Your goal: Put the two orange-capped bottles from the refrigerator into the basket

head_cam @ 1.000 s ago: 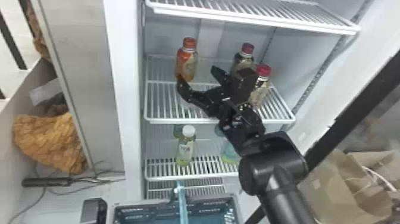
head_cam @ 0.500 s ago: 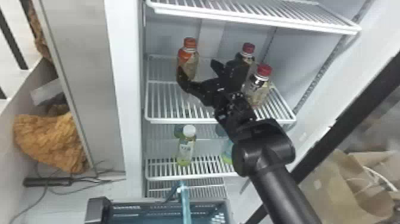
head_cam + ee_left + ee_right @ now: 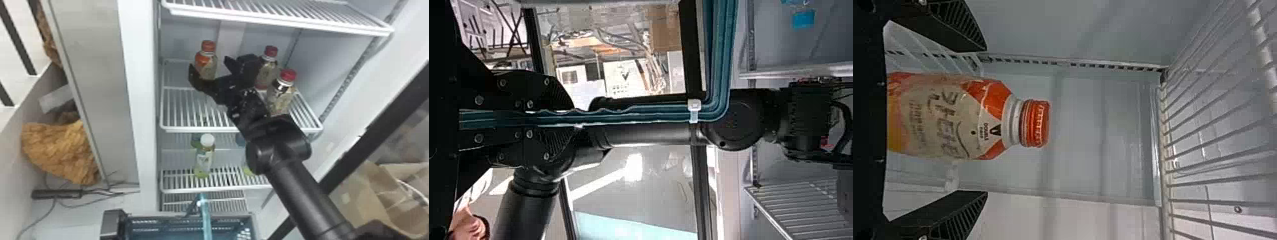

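In the head view my right gripper (image 3: 209,64) reaches over the middle shelf, its open fingers around the front of the orange-capped bottle (image 3: 208,65). The right wrist view has that bottle (image 3: 960,117) between the parted fingers of my right gripper (image 3: 986,121), with gaps on both sides. Two darker bottles with red caps, one farther back (image 3: 267,71) and one nearer (image 3: 281,95), stand to the right. My left gripper (image 3: 560,119) is shut on the teal handle (image 3: 644,115) in the left wrist view. Below the fridge shelves is the basket (image 3: 188,213).
A white-capped bottle (image 3: 204,159) stands on the lower shelf (image 3: 229,188), with another bottle partly behind my right arm. The upper shelf (image 3: 281,25) spans above my right gripper. The dark door edge (image 3: 383,131) runs along the right. A black block (image 3: 111,223) sits beside the basket's left corner.
My right gripper has gone deeper over the middle shelf, its fingers rising in the head view to flank the orange-capped bottle. The black block by the basket appears slightly farther right as the head view has shifted.
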You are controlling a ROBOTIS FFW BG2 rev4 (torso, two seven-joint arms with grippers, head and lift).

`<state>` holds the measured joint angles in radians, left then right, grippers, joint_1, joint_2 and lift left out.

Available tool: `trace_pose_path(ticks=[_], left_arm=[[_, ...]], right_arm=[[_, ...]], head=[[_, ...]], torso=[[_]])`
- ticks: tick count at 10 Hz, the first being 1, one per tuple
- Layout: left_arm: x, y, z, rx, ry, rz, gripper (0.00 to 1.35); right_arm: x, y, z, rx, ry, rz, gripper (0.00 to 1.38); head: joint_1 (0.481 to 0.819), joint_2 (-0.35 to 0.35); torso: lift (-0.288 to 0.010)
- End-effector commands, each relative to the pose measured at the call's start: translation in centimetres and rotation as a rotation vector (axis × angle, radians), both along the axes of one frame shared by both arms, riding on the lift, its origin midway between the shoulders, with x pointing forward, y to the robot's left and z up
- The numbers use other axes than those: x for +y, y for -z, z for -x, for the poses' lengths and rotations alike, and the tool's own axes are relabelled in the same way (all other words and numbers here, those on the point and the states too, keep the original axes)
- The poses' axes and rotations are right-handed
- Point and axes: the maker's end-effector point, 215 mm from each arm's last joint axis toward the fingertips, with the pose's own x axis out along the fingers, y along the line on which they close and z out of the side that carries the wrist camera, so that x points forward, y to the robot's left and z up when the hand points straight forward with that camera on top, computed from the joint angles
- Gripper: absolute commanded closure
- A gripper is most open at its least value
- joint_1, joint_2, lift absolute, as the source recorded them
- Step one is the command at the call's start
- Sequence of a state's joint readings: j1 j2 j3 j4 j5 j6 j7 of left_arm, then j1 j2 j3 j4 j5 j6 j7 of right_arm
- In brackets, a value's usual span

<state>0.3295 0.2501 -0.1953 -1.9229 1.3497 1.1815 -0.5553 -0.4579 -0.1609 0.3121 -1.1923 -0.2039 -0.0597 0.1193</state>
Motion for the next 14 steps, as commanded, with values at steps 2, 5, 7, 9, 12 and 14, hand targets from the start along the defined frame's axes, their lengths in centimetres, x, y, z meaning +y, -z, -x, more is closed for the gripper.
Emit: trace_pose_path(ticks=[2,5,7,9,12,14], left_arm=[[-0.2,0.0,-0.1,-0.003,0.004,-0.001,1.21],[-0.3,0.0,-0.2,-0.005,0.006,0.001,1.21],[-0.4,0.0,0.0,0.000,0.010,0.002,1.21],[-0.3,0.0,0.0,0.004,0.006,0.006,1.21],[0.1,0.3,0.1,0.015,-0.006,0.006,1.21],[0.3,0.2,0.1,0.014,-0.015,0.006,1.21]], right_arm=[[-0.1,0.5,-1.1,0.016,0.002,0.022,0.08],[1.2,1.0,-1.3,0.032,-0.021,0.022,0.91],[1.3,0.2,-1.3,0.014,-0.023,0.016,0.96],[1.3,0.0,-1.0,0.009,-0.023,0.009,0.96],[1.4,-0.5,1.9,0.007,-0.037,-0.011,0.96],[1.7,-1.0,4.8,0.012,-0.061,-0.034,0.96]], head=[[0.695,-0.220],[0.695,-0.213],[0.695,-0.207],[0.695,-0.204],[0.695,-0.203],[0.695,-0.203]], torso=[[-0.040],[-0.040],[-0.040],[-0.040],[-0.040],[-0.040]])
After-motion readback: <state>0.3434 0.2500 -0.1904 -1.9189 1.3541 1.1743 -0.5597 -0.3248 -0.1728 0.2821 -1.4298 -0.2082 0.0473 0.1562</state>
